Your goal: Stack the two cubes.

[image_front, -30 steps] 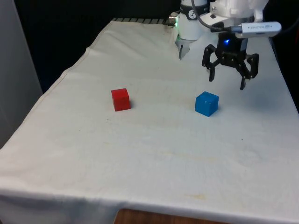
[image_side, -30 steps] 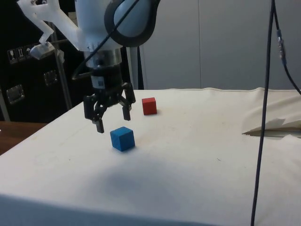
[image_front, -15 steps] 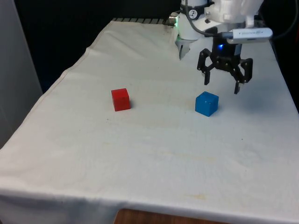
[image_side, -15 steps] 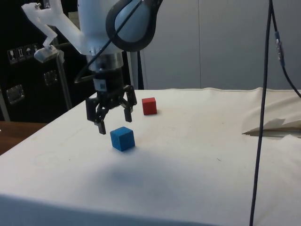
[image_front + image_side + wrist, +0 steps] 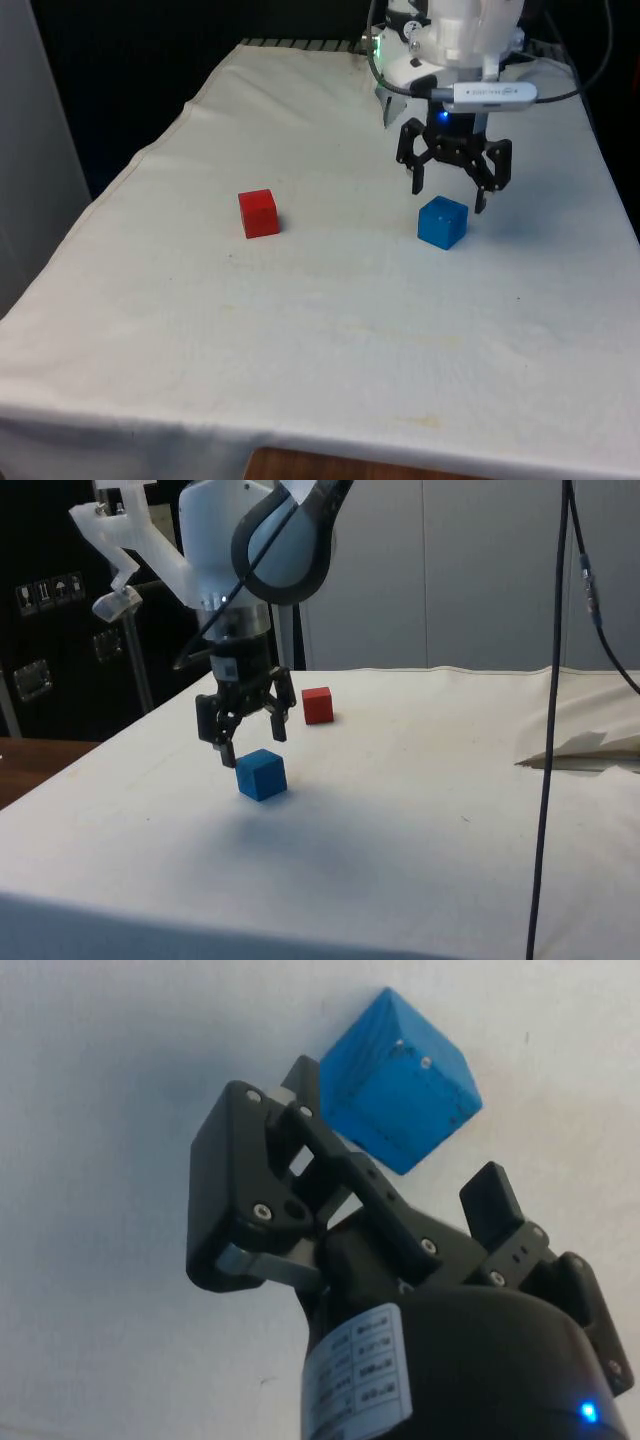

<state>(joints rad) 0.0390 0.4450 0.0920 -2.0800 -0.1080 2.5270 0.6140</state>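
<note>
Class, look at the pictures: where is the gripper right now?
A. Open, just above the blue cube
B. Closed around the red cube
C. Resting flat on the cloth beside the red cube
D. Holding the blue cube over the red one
A: the gripper hangs open just above the blue cube, which sits on the cloth, apart from the red cube.

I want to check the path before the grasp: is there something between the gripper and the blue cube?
Nothing visible. The open gripper hangs just above the blue cube, and the white cloth towards the red cube is bare.
</note>
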